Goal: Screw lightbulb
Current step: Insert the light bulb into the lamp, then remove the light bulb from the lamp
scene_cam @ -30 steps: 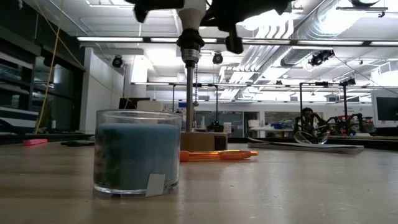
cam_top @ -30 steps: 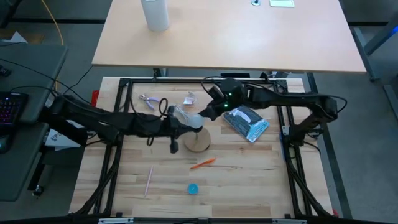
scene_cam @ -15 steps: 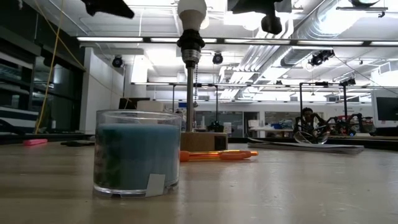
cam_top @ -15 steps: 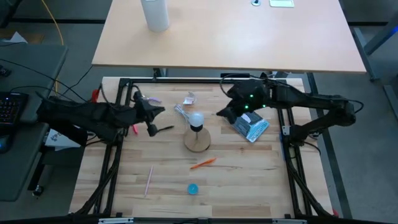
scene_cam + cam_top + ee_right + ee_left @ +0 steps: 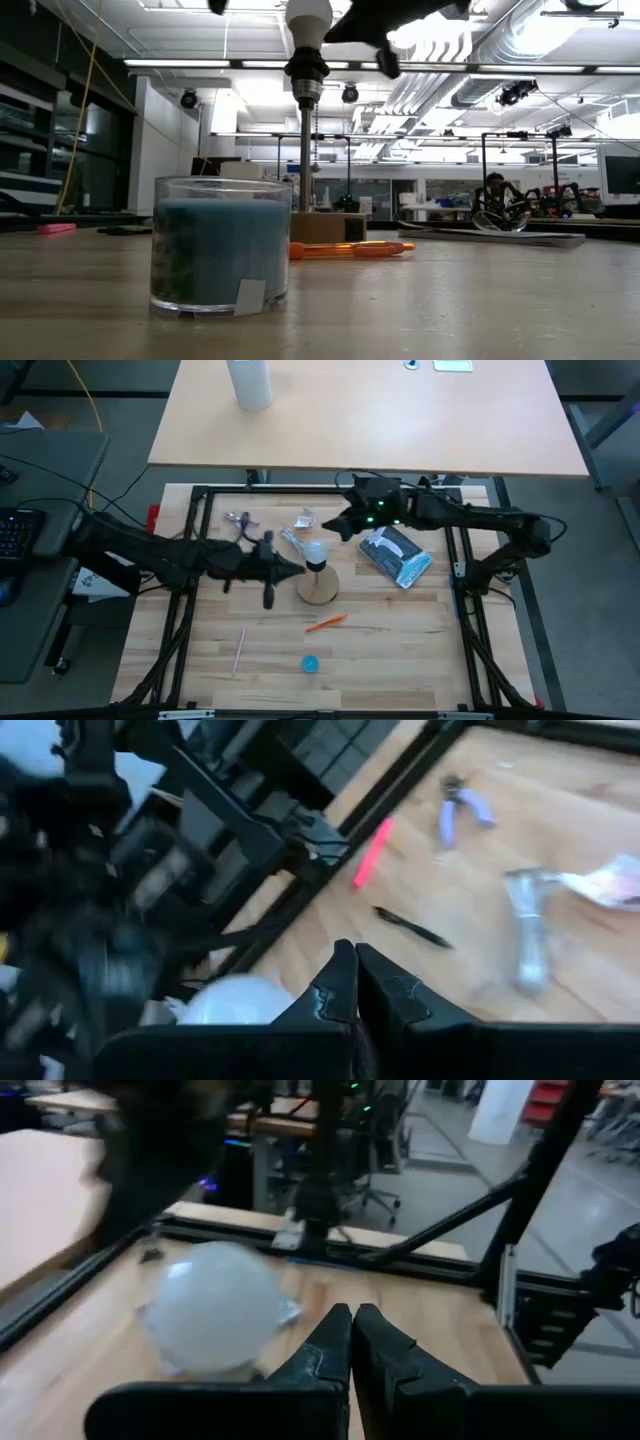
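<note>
Lightbulb (image 5: 316,551), small, white and pear-shaped, stands upright in the socket atop a thin post rising from the round wooden base (image 5: 320,588) near the middle of the slatted wooden table (image 5: 400,650); no gripper holds it. Left gripper (image 5: 298,569) sits just beside the bulb on its left, fingers pressed together on nothing, while the right gripper (image 5: 335,526) hangs near the bulb's upper right, fingers likewise closed and empty. Beside the right arm lies a blue-and-white packet (image 5: 397,557), and an orange pen (image 5: 326,622) lies in front of the base.

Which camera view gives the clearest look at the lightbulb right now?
The low view: the lightbulb stands sharp atop its pole, though cut off at the picture's top. The high view shows it small from above; both wrist views show only a blurred white globe.
</note>
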{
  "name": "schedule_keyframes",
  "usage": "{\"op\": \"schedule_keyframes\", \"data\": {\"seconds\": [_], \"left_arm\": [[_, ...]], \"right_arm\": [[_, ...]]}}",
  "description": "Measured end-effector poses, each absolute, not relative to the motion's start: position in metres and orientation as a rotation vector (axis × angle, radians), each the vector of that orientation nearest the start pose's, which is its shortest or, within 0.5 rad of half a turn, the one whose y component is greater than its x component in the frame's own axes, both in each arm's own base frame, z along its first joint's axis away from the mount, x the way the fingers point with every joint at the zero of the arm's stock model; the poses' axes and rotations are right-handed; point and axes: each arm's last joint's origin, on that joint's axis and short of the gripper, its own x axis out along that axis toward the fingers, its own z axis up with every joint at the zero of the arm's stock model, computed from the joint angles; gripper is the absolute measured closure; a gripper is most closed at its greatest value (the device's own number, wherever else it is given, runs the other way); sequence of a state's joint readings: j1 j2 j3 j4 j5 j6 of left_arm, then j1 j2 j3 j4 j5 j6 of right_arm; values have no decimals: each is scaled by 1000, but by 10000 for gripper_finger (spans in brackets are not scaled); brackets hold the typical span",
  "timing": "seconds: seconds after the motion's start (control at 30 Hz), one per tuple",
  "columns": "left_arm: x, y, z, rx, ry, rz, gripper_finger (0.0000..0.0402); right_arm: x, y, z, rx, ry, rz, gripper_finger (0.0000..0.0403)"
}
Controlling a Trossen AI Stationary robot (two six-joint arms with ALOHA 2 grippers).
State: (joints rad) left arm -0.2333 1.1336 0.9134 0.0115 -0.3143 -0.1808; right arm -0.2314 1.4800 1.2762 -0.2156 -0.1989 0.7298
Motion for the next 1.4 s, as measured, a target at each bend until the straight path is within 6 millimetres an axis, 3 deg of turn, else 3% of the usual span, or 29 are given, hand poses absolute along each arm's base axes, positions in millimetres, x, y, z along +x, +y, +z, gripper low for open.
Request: {"op": "schedule_keyframes", "data": {"seconds": [0.27,0.53,0.93,1.17,1.4], "left_arm": [[297,-58,299,-111,147,86,401],[301,-46,293,-98,169,144,401],[263,-29,305,18,343,231,401],[224,-20,311,70,476,364,401],[191,-13,324,37,462,450,401]], "right_arm": [[360,-73,308,881,405,-95,403],[356,-65,315,878,411,-49,403],[328,-56,327,842,529,-63,403],[304,-51,340,824,576,-85,403],[279,-46,350,801,608,-166,403]]}}
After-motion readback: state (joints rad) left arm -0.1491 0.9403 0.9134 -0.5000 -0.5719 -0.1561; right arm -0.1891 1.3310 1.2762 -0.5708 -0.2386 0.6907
